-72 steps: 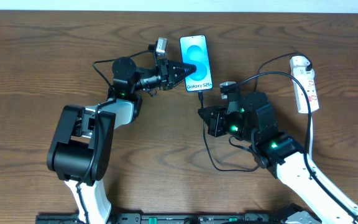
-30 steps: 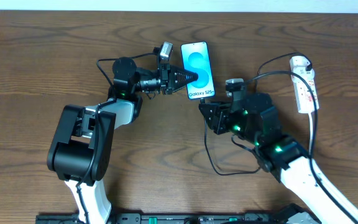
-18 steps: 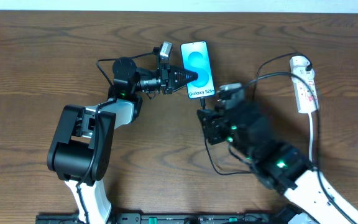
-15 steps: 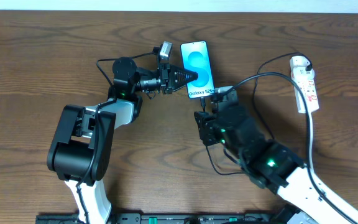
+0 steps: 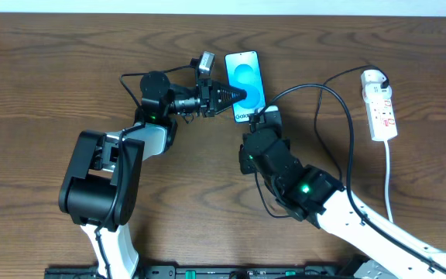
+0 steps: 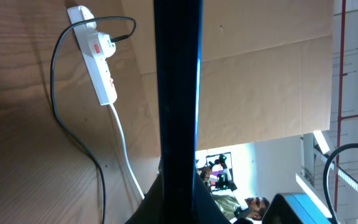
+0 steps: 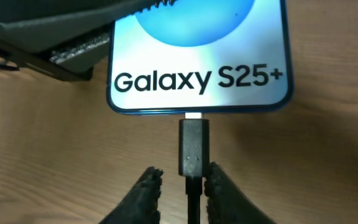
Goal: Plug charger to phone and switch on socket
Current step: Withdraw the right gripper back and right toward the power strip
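Two: left hand [image 5: 235, 94] pinches slim phone [image 5: 246, 74]; right hand [image 7: 183, 186], ajar, straddles black charger [image 7: 193, 149].

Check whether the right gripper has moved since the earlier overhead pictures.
Yes. The right gripper has turned, but still sits at the bottom edge of the phone.
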`<state>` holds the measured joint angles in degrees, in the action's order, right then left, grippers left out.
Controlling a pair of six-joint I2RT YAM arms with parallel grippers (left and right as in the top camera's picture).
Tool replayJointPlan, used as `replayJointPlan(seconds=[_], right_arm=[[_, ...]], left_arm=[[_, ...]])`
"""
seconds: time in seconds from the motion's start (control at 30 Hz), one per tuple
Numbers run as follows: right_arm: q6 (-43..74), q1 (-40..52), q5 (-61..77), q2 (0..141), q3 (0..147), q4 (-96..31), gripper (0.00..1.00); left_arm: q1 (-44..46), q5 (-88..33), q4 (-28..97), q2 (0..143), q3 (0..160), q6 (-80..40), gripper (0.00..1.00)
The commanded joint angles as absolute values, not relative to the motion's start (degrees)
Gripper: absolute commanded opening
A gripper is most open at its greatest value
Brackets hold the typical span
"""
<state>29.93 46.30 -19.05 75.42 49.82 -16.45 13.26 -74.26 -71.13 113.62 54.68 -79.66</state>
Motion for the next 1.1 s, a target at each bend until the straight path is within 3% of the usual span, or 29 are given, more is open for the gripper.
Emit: replayJointPlan(seconds=[0.0, 0.13, 0.87, 0.93, 1.07], right_arm=[[30.2, 46.5, -20.6, 76.1, 50.3, -14.7, 0.11], [30.1, 46.3, -20.7, 76.1, 50.3, -11.8, 0.01], [28.6, 44.6, -20.2, 76.3, 50.3, -4.1, 0.01], [28.7, 44.6, -18.5, 76.3, 50.3, -6.6, 0.09], [28.7, 44.6, -15.9, 75.2, 50.3, -10.7, 0.39]], left_arm=[[13.3, -75.0, -72.1, 112.3, 54.9, -79.3, 0.07], [13.3, -77.1, -72.1, 112.3, 54.9, -79.3, 0.07], [15.0, -80.0, -73.0, 112.3, 54.9, -79.3, 0.07], [14.9, -79.8, -72.9, 112.3, 54.9, -79.2, 0.07], [14.8, -76.9, -72.9, 112.3, 54.9, -79.1, 0.07]])
